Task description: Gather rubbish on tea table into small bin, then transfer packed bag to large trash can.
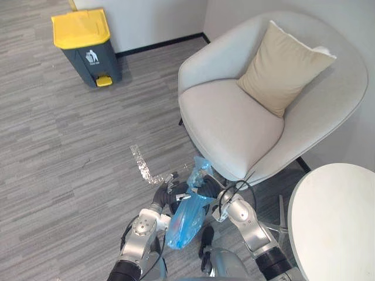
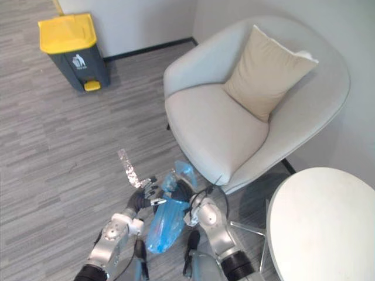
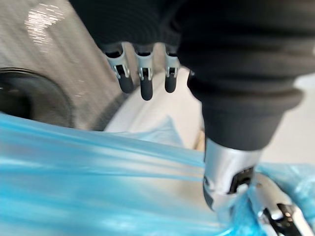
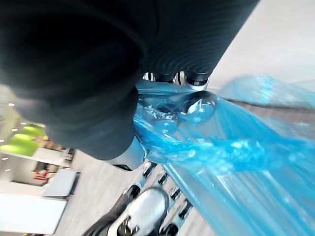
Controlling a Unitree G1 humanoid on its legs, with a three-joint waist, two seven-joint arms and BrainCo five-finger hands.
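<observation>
A translucent blue rubbish bag point(image 1: 184, 219) hangs low in front of me between my two hands. My right hand point(image 1: 208, 188) is shut on its bunched neck; in the right wrist view its fingers point(image 4: 197, 77) curl round the crinkled blue plastic point(image 4: 236, 147). My left hand point(image 1: 166, 195) sits just left of the bag top with fingers point(image 3: 146, 83) straight and spread, and its thumb point(image 3: 229, 179) rests against the stretched bag point(image 3: 98, 187). The large grey trash can point(image 1: 88, 44) with a yellow lid stands far off at the back left by the wall.
A pale grey armchair point(image 1: 234, 117) with a beige cushion point(image 1: 284, 64) stands right ahead of the hands. The white round tea table point(image 1: 337, 222) is at the lower right. A strip of shiny foil point(image 1: 140, 159) lies on the grey wood floor.
</observation>
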